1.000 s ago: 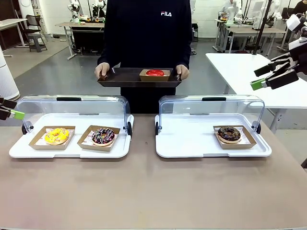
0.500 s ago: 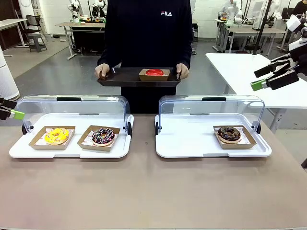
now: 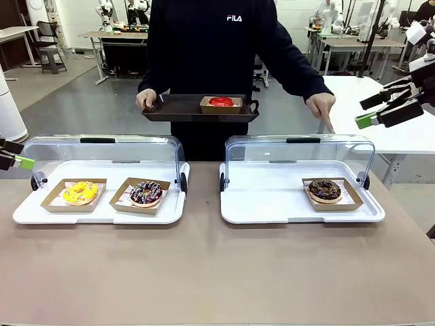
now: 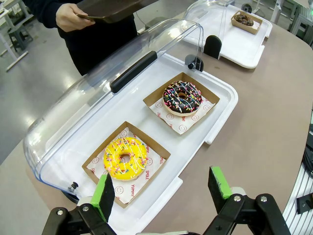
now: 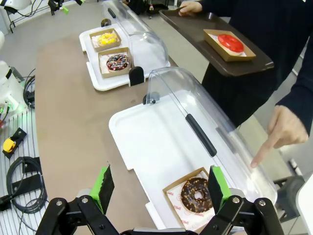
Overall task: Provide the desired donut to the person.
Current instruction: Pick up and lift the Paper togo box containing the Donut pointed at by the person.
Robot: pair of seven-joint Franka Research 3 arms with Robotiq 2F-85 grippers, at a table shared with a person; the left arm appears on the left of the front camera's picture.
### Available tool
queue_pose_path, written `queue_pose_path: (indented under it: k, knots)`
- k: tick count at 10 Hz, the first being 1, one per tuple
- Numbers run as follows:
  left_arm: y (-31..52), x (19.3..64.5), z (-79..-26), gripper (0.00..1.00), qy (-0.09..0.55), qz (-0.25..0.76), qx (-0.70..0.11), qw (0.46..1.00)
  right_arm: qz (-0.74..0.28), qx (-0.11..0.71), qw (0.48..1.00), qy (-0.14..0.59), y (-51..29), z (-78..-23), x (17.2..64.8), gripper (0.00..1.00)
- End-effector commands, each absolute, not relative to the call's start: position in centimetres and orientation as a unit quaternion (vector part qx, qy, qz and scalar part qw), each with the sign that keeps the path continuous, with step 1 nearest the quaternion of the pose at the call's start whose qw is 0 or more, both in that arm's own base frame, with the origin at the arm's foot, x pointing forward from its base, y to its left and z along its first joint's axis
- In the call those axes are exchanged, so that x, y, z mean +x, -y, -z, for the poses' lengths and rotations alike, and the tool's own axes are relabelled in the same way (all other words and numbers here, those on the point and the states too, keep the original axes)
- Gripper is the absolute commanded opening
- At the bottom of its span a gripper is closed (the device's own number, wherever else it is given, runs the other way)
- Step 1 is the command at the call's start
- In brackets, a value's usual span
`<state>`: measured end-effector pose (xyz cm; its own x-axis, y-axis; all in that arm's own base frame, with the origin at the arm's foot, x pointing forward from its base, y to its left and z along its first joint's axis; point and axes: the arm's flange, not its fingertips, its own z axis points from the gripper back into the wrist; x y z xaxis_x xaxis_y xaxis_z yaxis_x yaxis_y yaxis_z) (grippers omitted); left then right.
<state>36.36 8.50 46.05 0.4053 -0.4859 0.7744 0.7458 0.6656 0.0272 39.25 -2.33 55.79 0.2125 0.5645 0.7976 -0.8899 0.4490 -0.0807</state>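
The person stands at the far side, holding a dark tray in one hand; on it lies a red donut in a box. Their other hand points a finger down over the right cover, above the chocolate donut. A yellow donut and a chocolate sprinkled donut sit in boxes on the left tray. My left gripper hovers open at the left tray's outer end. My right gripper hangs open, high at the right.
Two white trays stand side by side on the brown table, each with a clear hinged cover raised at the back. A white table stands beyond at the right. Cables lie beside the table in the right wrist view.
The person took one hand off the dark tray and swung it out to the right, pointing down at the right cover. Both grippers stayed where they were.
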Motion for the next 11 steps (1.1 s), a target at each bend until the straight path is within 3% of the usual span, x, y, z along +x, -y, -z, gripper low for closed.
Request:
queue_pose_path:
  k: [1,11]
  knots:
    - [-8.73,36.46,-45.72,1.0,0.403,0.381,-0.167,0.815,-0.487,0.21,0.75,0.396,2.34,-55.57,39.4,1.0]
    - [-8.73,36.46,-45.72,1.0,0.403,0.381,-0.167,0.815,-0.487,0.21,0.75,0.396,2.34,-55.57,39.4,1.0]
